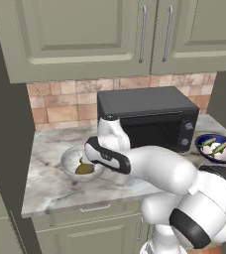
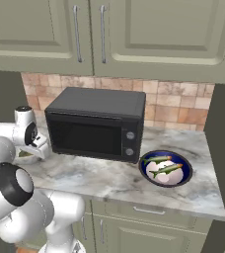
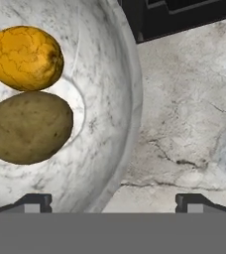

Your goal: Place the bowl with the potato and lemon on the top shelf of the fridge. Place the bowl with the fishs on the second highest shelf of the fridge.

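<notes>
Layout taken relative to the microwave (image 1: 147, 116), sitting on the counter (image 2: 109, 180) against the backsplash. Marbled bowl (image 1: 73, 161) sitting left-front of the microwave, holding potato (image 3: 28, 127) and lemon (image 3: 26, 57) touching each other. Bowl with fish (image 2: 165, 168) sitting right-front of the microwave.

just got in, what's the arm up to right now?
The arm is reaching down over the marbled bowl on the counter, left of the microwave. Its claw is open and straddles the bowl's rim, one tip inside and one outside, gripping nothing yet. The potato and lemon sit side by side in the bowl. The blue-rimmed bowl with the fish waits untouched on the microwave's other side.
</notes>
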Robot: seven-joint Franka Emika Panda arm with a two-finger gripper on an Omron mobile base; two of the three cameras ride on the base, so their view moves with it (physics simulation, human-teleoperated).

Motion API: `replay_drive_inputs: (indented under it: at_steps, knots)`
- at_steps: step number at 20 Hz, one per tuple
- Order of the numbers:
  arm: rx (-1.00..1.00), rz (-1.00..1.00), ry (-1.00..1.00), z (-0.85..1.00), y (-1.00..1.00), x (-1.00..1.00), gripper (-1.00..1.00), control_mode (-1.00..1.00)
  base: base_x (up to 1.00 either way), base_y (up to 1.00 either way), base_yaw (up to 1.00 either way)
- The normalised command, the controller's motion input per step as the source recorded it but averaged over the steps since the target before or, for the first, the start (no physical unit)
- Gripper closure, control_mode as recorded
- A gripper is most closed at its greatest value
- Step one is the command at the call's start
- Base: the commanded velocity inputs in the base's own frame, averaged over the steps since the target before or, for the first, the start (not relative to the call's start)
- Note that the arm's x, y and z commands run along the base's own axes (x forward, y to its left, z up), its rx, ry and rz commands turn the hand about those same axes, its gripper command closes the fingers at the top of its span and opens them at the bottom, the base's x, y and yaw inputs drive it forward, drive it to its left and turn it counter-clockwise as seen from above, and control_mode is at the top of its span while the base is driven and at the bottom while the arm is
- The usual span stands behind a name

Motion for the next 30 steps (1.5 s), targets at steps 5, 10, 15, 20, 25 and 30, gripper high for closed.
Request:
replay_drive_inputs:
  at_steps: [5,10,15,20,25,30]
  knots:
    - [0.0,-0.03,-0.01,-0.17,0.01,0.32,-1.0,-1.0,0.0,0.0,0.0]
    - [-0.01,-0.03,-0.01,-0.38,0.06,0.18,-1.0,-1.0,0.0,0.0,0.0]
    - [-0.03,-0.02,-0.01,-0.26,0.02,0.02,1.0,-1.0,0.0,0.0,0.0]
    - [0.0,0.0,0.01,0.0,0.0,-0.03,1.0,-1.0,0.0,0.0,0.0]
    - [0.0,0.0,-0.02,0.04,-0.02,-0.42,1.0,-1.0,0.0,0.0,0.0]
    - [0.08,-0.08,-0.2,0.44,-0.41,-0.98,1.0,-1.0,0.0,0.0,0.0]
